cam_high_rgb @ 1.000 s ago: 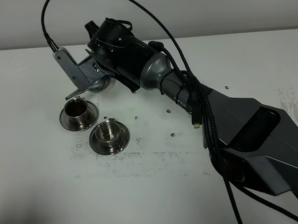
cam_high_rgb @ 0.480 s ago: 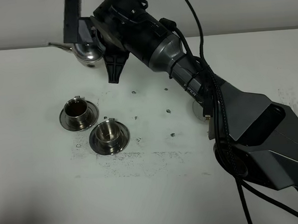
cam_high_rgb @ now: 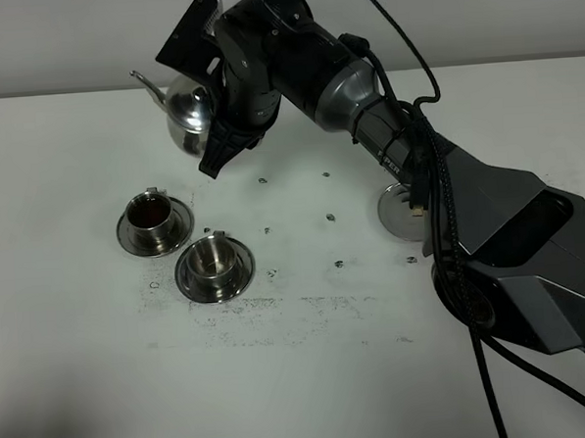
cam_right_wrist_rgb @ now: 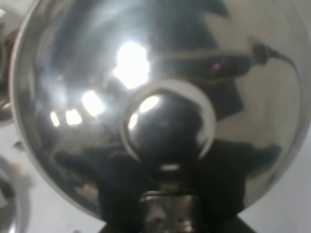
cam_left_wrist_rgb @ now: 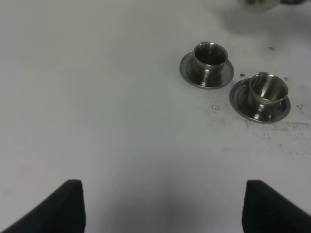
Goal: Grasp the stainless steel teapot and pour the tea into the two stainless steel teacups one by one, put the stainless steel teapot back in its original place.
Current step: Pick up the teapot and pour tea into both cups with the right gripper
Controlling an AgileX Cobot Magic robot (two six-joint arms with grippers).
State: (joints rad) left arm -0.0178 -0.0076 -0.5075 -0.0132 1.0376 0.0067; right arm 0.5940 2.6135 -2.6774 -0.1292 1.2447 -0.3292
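The stainless steel teapot (cam_high_rgb: 182, 122) hangs in the air over the back left of the table. It is near level, and its spout (cam_high_rgb: 144, 80) points left. My right gripper (cam_high_rgb: 194, 104) is shut on it, one finger at the front of its handle and one at the back. The pot's mirror-bright body and lid knob (cam_right_wrist_rgb: 167, 127) fill the right wrist view. Two stainless steel teacups stand on saucers in front of it. The left teacup (cam_high_rgb: 153, 216) (cam_left_wrist_rgb: 210, 54) holds dark reddish-brown tea. The right teacup (cam_high_rgb: 214, 261) (cam_left_wrist_rgb: 267, 89) is empty. My left gripper (cam_left_wrist_rgb: 163, 208) stands open, low over bare table, well short of the cups.
A bare round steel saucer (cam_high_rgb: 398, 216) lies right of centre, partly under the right arm (cam_high_rgb: 449, 211). Small dark specks and scuff marks dot the white tabletop (cam_high_rgb: 281, 377) around the cups. The arm's cables loop over the table's back right.
A second ago the teapot was tipped low with its spout over the left teacup. It has been lifted up and back, levelled, and has now drifted slightly right. The cups have not moved.
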